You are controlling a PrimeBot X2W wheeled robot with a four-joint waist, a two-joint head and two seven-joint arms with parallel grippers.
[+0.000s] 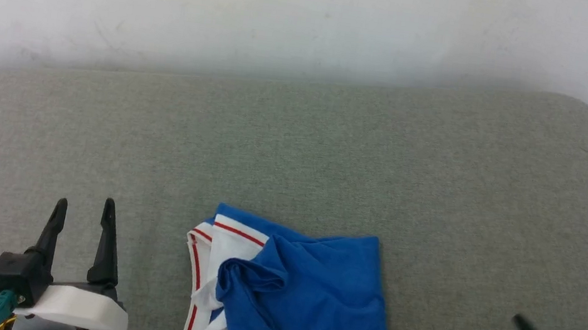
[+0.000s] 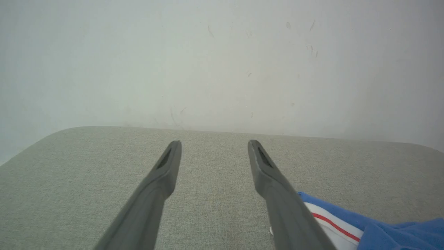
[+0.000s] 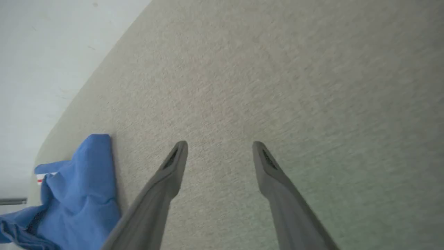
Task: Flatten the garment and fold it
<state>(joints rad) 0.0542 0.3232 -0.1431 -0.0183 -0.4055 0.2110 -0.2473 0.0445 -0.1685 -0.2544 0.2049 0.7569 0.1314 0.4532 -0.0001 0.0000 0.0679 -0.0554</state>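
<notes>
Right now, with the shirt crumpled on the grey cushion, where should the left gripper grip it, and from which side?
Probably the white, red-striped band on the left edge of the garment, coming from the left with the open left gripper. That edge faces this gripper and lies exposed on the cushion; the blue middle is bunched into folds.

Garment [image 1: 311,301]: soft matt cloth, creased. Cushion [image 1: 384,159]: coarse-woven grey-green fabric, matt. Left gripper [image 1: 85,204] fingers: smooth matt dk plastic. Wall [image 1: 290,13]: matt, scuffed paint.
</notes>
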